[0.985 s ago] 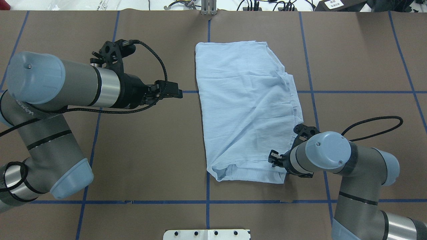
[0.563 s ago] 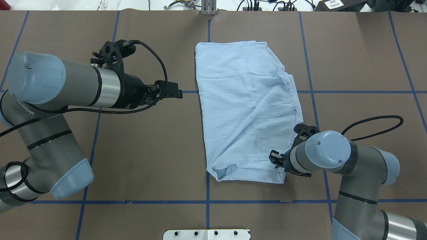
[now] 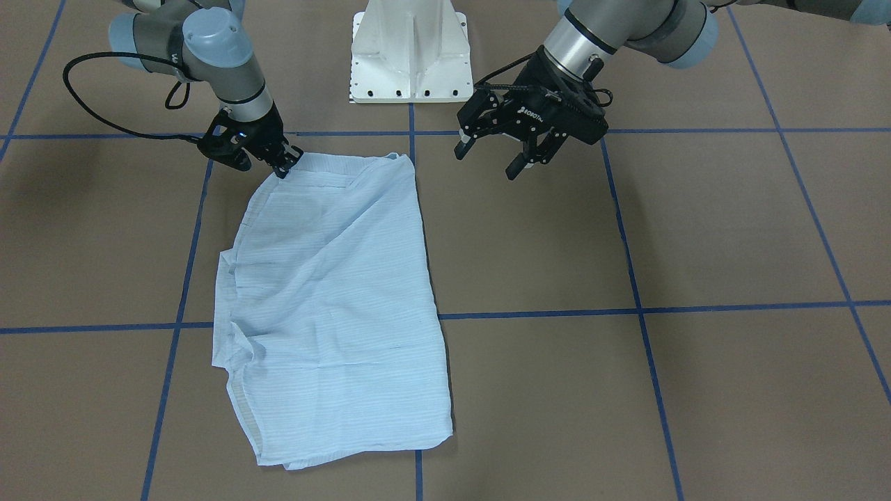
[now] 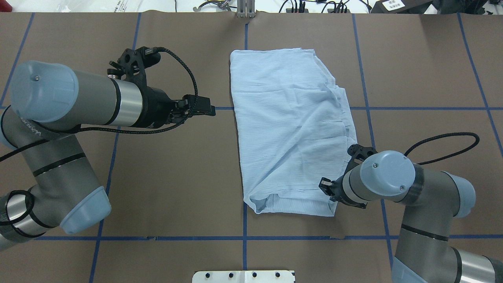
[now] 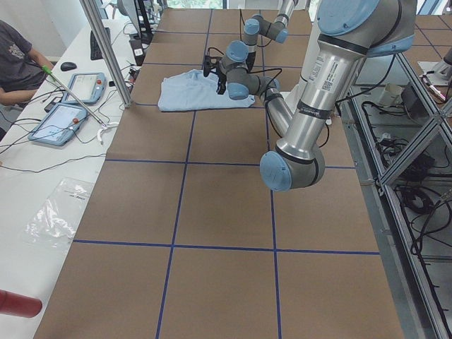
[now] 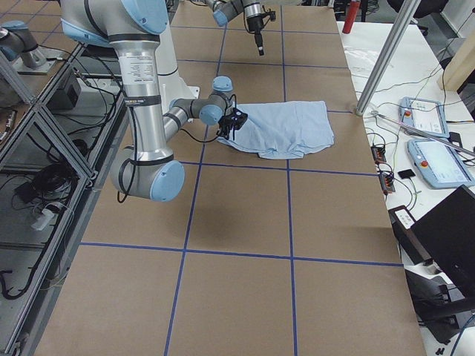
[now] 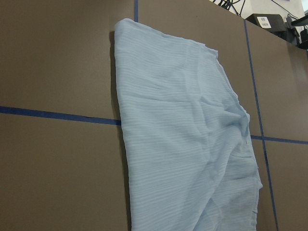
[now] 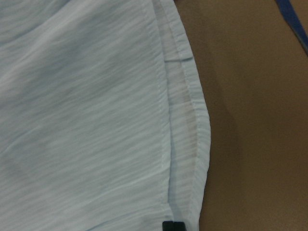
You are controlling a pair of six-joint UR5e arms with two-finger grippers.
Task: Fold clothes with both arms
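Shirt [image 4: 290,129], thin pale-blue striped; black right gripper [image 3: 285,164] shifted slightly at its corner, now closed; black left gripper [image 3: 487,160] agape, unmoved; fold pending.

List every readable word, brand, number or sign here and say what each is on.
"ROBOTIS": on the body of the left hand, front-facing view.
Lettering on the left arm: partly hidden, not readable.
The white label on the black box at the overhead view's top edge: too small to read.
The shirt: no text visible.
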